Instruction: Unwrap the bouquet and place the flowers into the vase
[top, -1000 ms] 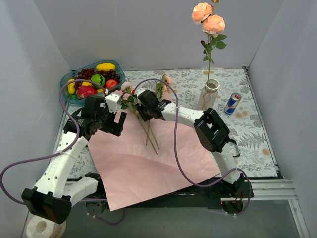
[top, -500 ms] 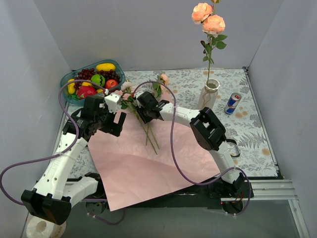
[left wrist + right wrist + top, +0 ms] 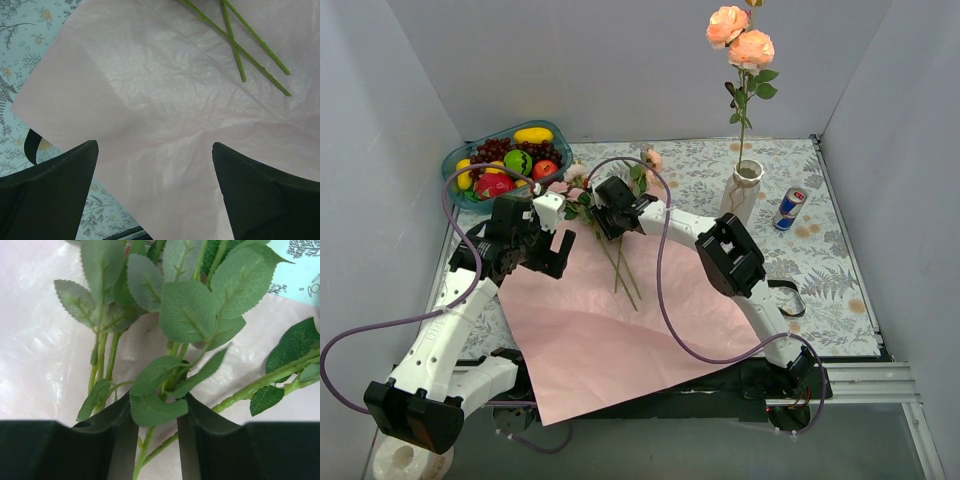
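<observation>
Two peach blooms [image 3: 740,35] on one stem stand in the vase [image 3: 744,190] at upper right. At upper left the fruit bowl [image 3: 447,160] holds mixed fruit [image 3: 505,165]. More flowers [image 3: 620,265] lie on the flat wrapping paper [image 3: 610,330] at centre. Over the paper the left gripper [image 3: 552,240] is spread wide. Half-spread around leafy stems is the right gripper [image 3: 605,205]; I cannot tell whether it pinches them.

flowers [image 3: 623,268] on paper [image 3: 590,340] | vase [image 3: 741,195] behind-right | can [image 3: 789,207] right of vase | fruit bowl [image 3: 450,158] behind-left

Lab test booth, plain grey walls [image 3: 620,70], floral-clothed table [image 3: 840,290], aluminium frame rail [image 3: 880,380]
</observation>
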`<state>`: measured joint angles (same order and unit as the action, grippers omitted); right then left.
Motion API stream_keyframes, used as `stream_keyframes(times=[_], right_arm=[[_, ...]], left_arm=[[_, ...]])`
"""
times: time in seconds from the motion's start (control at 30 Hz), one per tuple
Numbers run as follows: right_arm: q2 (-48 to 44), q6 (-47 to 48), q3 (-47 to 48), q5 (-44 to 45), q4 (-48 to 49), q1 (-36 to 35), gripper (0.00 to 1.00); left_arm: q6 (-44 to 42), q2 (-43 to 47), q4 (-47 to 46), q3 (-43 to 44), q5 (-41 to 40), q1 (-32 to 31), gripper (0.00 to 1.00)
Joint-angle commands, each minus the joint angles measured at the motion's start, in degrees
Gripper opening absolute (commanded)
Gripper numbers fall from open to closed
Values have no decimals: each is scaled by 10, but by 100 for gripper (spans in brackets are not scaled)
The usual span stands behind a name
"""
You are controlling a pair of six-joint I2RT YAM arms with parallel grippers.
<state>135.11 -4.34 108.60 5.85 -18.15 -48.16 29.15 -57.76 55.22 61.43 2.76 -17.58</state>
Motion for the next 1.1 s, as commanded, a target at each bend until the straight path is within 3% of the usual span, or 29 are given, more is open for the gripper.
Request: stream_keyframes(times=[0.0, 0.2, 0.37, 0.57, 0.77, 0.87, 1.07], right_arm=[[6, -2, 15, -10, -5, 12, 36], [-17, -5, 2, -15, 2, 17, 2], [-61, -7, 13, -10, 19, 21, 1], [-98, -9, 123, 0, -14, 32, 1], [-191, 6, 146, 6, 2, 32, 1], [-248, 9, 131, -8, 3, 32, 1], [-408, -10, -82, -84, 122, 25, 1]], left_arm=[[-7, 9, -13, -6, 0, 0, 98], [-8, 7, -16, -5, 0, 0, 98], [-7, 12, -12, -1, 0, 0, 98], [-8, 15, 5, 20, 3, 0, 98], [-12, 18, 20, 43, 6, 0, 98], [-10, 19, 27, 50, 12, 0, 98], [-6, 19, 30, 52, 15, 0, 98]])
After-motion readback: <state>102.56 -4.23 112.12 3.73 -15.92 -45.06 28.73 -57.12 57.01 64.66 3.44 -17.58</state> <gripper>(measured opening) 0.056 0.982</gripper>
